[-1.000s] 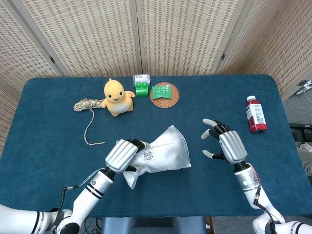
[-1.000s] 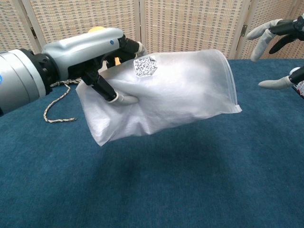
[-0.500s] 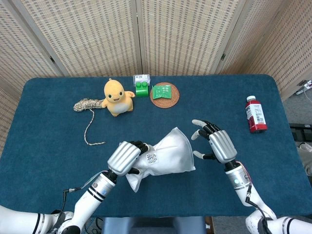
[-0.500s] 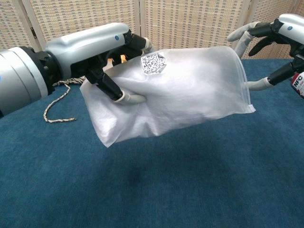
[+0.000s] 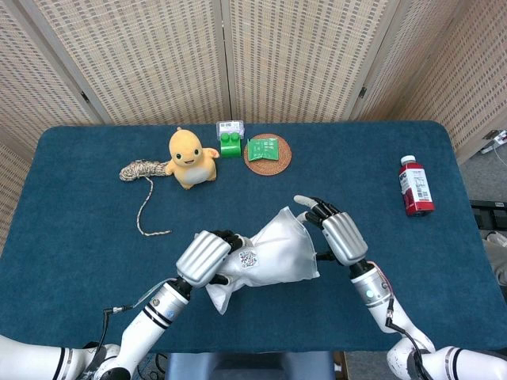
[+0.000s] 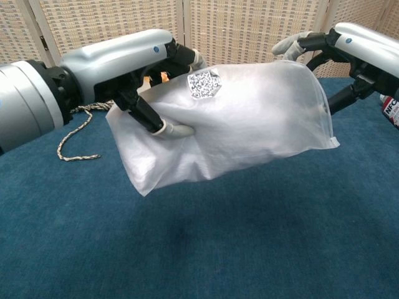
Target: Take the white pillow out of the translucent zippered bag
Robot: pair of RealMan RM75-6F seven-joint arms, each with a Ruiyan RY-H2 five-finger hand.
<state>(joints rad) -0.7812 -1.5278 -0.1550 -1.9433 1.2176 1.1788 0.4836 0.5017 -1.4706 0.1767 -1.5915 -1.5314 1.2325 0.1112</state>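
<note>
Blue cloth covers the counter, which runs back to a row of woven folding screens. Nearest the robot, the left hand grips the translucent zippered bag by its narrower end, fingers curled over the top and the thumb pressed into the front face, so the bag hangs in the air above the cloth; in the chest view a shadow lies on the counter beneath it. A small printed code label sits on the bag's upper face just beside the left hand's fingers. The white pillow fills the bag, a pale mass showing through the cloudy film. At the wider, zippered end the right hand has its fingers spread, the upper ones lying over the top edge of the bag and a lower one reaching behind the edge; whether it actually pinches the film I cannot tell. Farther back, well apart on the right, a red drink bottle lies near the counter's edge. Along the far side stand a yellow duck toy, a coil of rope with its tail trailing forward, a green block, and a round woven coaster carrying a green packet.
</note>
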